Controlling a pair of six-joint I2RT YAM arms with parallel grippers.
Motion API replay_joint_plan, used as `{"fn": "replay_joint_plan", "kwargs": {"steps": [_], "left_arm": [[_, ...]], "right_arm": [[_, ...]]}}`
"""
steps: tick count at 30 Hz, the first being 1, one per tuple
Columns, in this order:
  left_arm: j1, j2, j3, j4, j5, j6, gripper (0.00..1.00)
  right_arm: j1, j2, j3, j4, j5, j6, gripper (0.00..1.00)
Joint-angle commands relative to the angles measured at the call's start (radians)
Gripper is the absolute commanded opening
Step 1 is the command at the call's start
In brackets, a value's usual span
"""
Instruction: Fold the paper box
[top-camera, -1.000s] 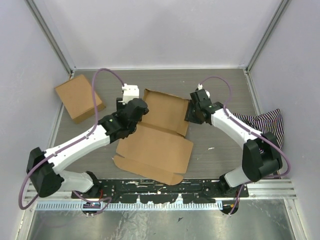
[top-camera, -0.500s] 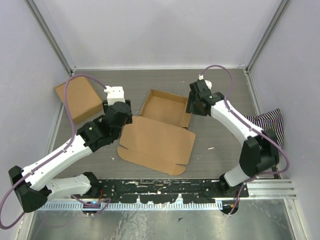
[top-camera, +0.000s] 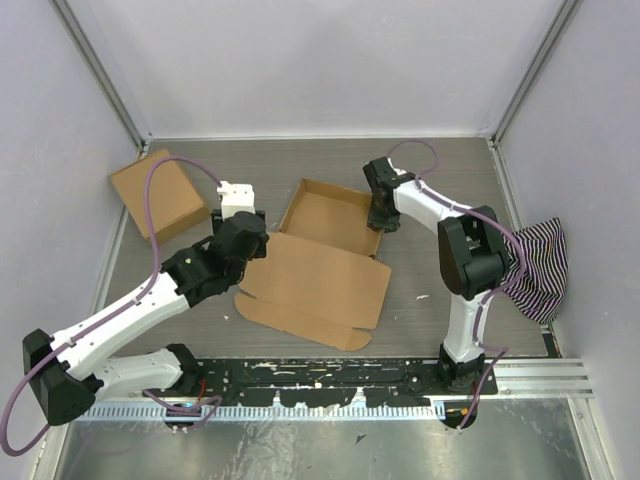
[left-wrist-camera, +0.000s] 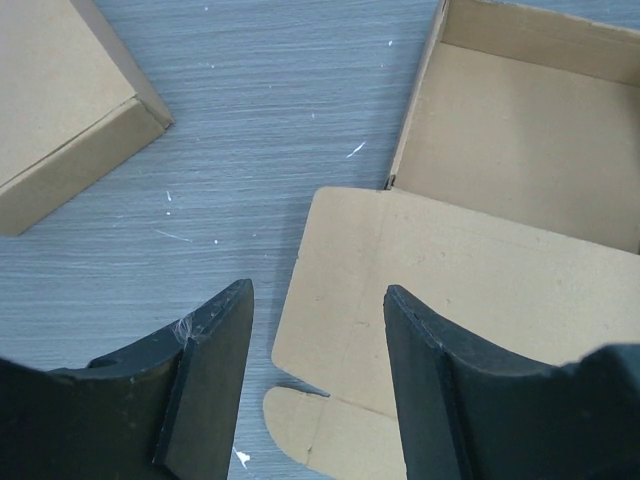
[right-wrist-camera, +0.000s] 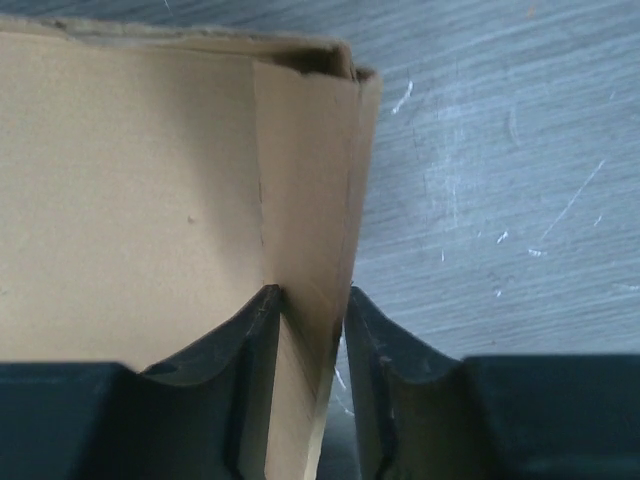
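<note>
The paper box (top-camera: 325, 260) lies mid-table. Its far half stands up as a shallow tray (top-camera: 332, 215). Its near half lies flat as a lid panel (top-camera: 318, 285) with a rounded tab at the left corner (left-wrist-camera: 300, 430). My left gripper (top-camera: 248, 243) is open and empty, hovering over the lid's left edge (left-wrist-camera: 318, 290). My right gripper (top-camera: 379, 214) is closing on the tray's right side wall (right-wrist-camera: 312, 295). One finger is inside the tray and one outside, near the far right corner (right-wrist-camera: 335, 70).
A second squarish brown carton (top-camera: 160, 195) sits at the far left, also in the left wrist view (left-wrist-camera: 60, 110). A striped cloth (top-camera: 535, 265) hangs at the table's right edge. Grey walls enclose the table on three sides.
My left gripper has shifted slightly left. The box is still a raised tray with a flat lid. My right gripper has shifted along the tray's right wall.
</note>
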Motion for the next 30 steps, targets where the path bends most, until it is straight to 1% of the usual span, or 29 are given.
{"fn": "replay_joint_plan", "kwargs": {"steps": [1, 3, 6, 9, 13, 22, 23, 24, 25, 26, 27, 30], "left_arm": [[0.006, -0.017, -0.032, 0.045, 0.021, 0.008, 0.61], [0.005, -0.013, -0.036, 0.045, 0.023, 0.014, 0.61], [0.005, -0.007, -0.035, 0.04, 0.024, 0.022, 0.61], [0.005, -0.003, -0.035, 0.047, 0.032, 0.024, 0.61], [0.005, 0.0, -0.033, 0.049, 0.046, 0.025, 0.6], [0.005, -0.004, -0.033, 0.038, 0.052, 0.01, 0.58], [0.004, -0.005, -0.033, 0.034, 0.052, 0.007, 0.58], [0.005, -0.007, -0.032, 0.03, 0.052, 0.007, 0.57], [0.005, -0.01, -0.031, 0.026, 0.05, 0.006, 0.57], [0.004, -0.012, -0.031, 0.022, 0.049, 0.005, 0.57], [0.005, -0.015, -0.03, 0.018, 0.046, 0.004, 0.57], [0.005, -0.024, -0.029, 0.01, 0.041, 0.004, 0.57]], "right_arm": [[0.005, 0.047, 0.104, -0.019, 0.084, -0.017, 0.27], [0.01, 0.073, 0.129, -0.055, 0.134, -0.036, 0.13], [0.027, 0.085, 0.139, -0.095, 0.242, -0.06, 0.03], [0.039, 0.114, 0.151, -0.131, 0.323, -0.092, 0.01], [0.043, 0.163, 0.153, -0.136, 0.349, -0.118, 0.01], [0.044, 0.231, 0.162, -0.097, 0.267, -0.122, 0.01], [0.043, 0.229, 0.16, -0.094, 0.256, -0.116, 0.02], [0.043, 0.221, 0.156, -0.094, 0.251, -0.109, 0.07], [0.043, 0.206, 0.149, -0.093, 0.252, -0.098, 0.16], [0.043, 0.18, 0.137, -0.087, 0.254, -0.092, 0.28], [0.043, 0.151, 0.127, -0.079, 0.251, -0.091, 0.34], [0.039, 0.06, 0.13, -0.078, 0.269, -0.106, 0.44]]}}
